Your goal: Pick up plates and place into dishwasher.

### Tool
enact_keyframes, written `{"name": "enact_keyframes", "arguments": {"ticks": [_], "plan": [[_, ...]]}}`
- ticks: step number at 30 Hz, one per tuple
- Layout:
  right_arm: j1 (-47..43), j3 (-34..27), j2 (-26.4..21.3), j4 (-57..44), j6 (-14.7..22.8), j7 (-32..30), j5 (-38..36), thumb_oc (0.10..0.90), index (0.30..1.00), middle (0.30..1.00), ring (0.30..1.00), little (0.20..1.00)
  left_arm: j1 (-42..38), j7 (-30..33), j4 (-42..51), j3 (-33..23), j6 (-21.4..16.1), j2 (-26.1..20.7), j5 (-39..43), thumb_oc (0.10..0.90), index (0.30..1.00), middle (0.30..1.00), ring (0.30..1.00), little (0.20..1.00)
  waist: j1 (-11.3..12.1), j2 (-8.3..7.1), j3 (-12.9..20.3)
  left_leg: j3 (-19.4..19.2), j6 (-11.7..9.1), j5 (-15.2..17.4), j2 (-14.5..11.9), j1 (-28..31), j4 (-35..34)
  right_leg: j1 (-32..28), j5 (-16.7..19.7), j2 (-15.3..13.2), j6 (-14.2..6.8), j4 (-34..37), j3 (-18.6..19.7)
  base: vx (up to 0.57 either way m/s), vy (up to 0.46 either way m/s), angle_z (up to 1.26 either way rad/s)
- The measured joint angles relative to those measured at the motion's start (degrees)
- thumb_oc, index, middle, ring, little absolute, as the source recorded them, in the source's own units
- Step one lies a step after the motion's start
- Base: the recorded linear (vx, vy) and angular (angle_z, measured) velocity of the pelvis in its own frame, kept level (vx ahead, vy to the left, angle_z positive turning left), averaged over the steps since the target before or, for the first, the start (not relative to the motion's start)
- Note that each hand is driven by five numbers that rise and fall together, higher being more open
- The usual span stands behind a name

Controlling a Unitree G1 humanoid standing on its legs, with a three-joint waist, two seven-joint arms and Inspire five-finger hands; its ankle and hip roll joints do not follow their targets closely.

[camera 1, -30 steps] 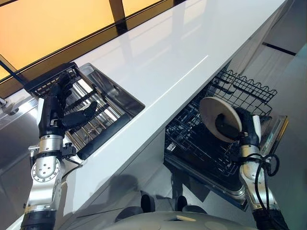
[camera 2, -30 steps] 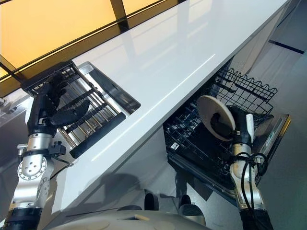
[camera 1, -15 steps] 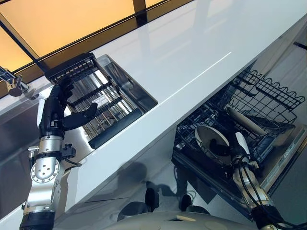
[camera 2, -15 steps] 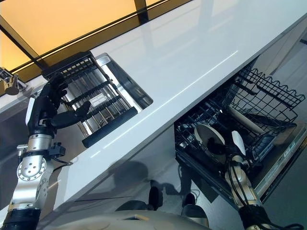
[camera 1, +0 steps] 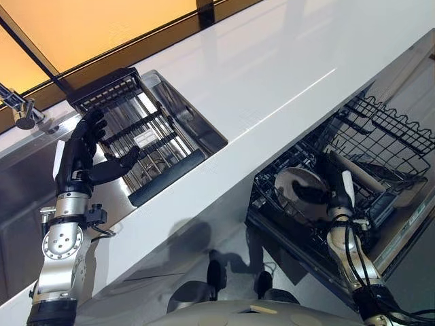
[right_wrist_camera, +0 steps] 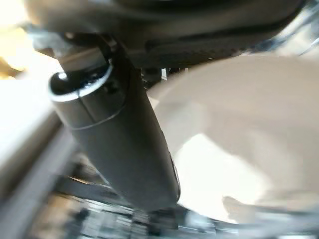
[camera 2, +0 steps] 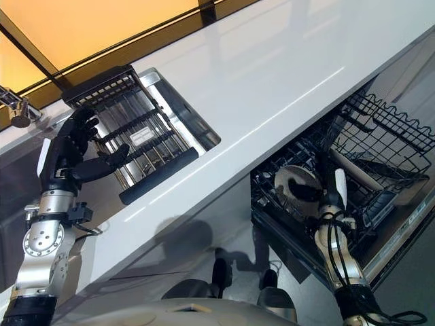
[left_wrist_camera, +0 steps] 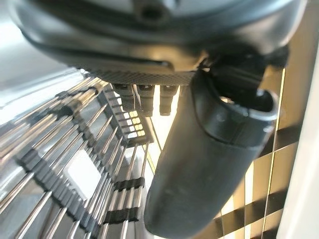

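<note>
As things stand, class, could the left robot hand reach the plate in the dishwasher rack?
Probably not. The left robot hand hangs open over the sink rack, with the white countertop between it and the plate, which the right robot hand is letting go of in the dishwasher rack.

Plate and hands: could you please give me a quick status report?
Right hand letting go of plate, low inside dishwasher rack. Left hand open, idle over sink rack. Another plate already in the rack, close beside.
</note>
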State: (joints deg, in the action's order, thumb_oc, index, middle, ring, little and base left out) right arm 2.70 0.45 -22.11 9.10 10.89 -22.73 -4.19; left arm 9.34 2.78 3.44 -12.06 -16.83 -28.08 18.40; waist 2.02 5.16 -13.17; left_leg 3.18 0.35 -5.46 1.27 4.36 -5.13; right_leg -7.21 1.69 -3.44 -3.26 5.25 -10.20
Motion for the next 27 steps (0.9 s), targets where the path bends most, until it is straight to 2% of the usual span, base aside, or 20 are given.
{"name": "enact_keyframes", "arguments": {"ticks": [2, 4, 9, 14, 21, 25, 27], "plan": [[-0.08, -2.46, 1.20, -1.10, 3.87, -0.98, -2.87, 0.800, 0.900, 0.900, 0.900, 0.900, 0.11, -0.05, 0.00, 0.00, -0.01, 0.00, 0.00, 0.800, 0.900, 0.900, 0.900, 0.900, -0.19, -0.01, -0.01, -0.52, 0.01, 0.02, 0.02, 0.00, 0.00, 0.06, 0.07, -0.04, 0.10, 0.00, 0.15, 0.00, 0.006, -0.02], [0.26, -4.52, 1.40, -1.35, 5.42, -1.61, -5.25, 0.800, 0.900, 0.900, 0.900, 0.900, 0.55, -0.07, 0.00, -0.01, -0.02, 0.00, 0.00, 0.800, 0.900, 0.900, 0.900, 0.900, -0.59, -0.02, -0.01, -1.61, 0.01, 0.02, -0.04, -0.01, 0.00, 0.08, 0.08, -0.05, 0.12, 0.00, 0.22, 0.00, 0.000, 0.00], [3.68, -10.22, 3.14, -1.41, 7.74, -4.21, -10.34, 0.800, 0.900, 0.900, 0.900, 0.900, 2.44, -0.84, 0.00, -0.07, -0.04, 0.00, 0.01, 0.800, 0.900, 0.900, 0.900, 0.900, -1.41, -0.03, -0.02, -2.43, 0.00, 0.10, -0.19, -0.01, -0.01, 0.50, -0.05, 0.05, -0.07, -0.01, 0.87, 0.01, -0.016, -0.08], [4.65, -12.15, 3.28, 0.16, 9.95, -7.97, -14.96, 0.800, 0.900, 0.900, 0.900, 0.900, 3.25, -0.95, -0.25, -0.10, -0.04, 0.00, 0.02, 0.800, 0.900, 0.900, 0.900, 0.900, -3.32, -0.07, -0.04, -3.27, 0.06, 0.13, -0.20, 0.00, -0.05, 0.81, -0.03, 0.02, -0.08, -0.01, 1.72, 0.01, -0.019, -0.10], [3.04, -13.56, 3.10, 8.99, 10.99, -11.39, -20.24, 0.800, 0.900, 0.900, 0.900, 0.900, 1.57, -0.94, -0.59, -0.02, -0.02, -0.22, 0.02, 0.800, 0.900, 0.900, 0.900, 0.900, -3.66, 0.02, -0.06, -3.51, 0.04, 0.14, -0.31, 0.08, 0.00, 0.86, -0.01, 0.08, -0.07, 0.00, 1.84, 0.02, -0.048, -0.02], [1.29, -13.53, 2.66, 13.63, 10.30, -10.76, -22.43, 0.800, 0.900, 0.900, 0.900, 0.900, 0.59, -0.92, -3.05, 0.43, 0.18, -2.30, 0.02, 0.800, 0.900, 0.900, 0.900, 0.900, -3.39, 0.30, -0.25, -3.44, 0.05, 0.14, -0.23, 0.01, 0.01, 0.87, -0.01, 0.02, -0.07, 0.00, 1.76, 0.03, -0.051, 0.01], [0.20, -13.52, 1.69, 16.20, 9.19, -8.72, -25.91, 0.800, 0.900, 0.900, 0.900, 0.900, 0.09, -0.90, -3.93, 0.66, 0.32, -2.51, 0.02, 0.800, 0.900, 0.900, 0.900, 0.900, -3.16, 0.62, -0.45, -3.11, 0.05, 0.13, -0.19, -0.08, 0.02, 0.84, -0.01, -0.01, -0.07, 0.00, 1.59, 0.01, -0.054, 0.05]]}}
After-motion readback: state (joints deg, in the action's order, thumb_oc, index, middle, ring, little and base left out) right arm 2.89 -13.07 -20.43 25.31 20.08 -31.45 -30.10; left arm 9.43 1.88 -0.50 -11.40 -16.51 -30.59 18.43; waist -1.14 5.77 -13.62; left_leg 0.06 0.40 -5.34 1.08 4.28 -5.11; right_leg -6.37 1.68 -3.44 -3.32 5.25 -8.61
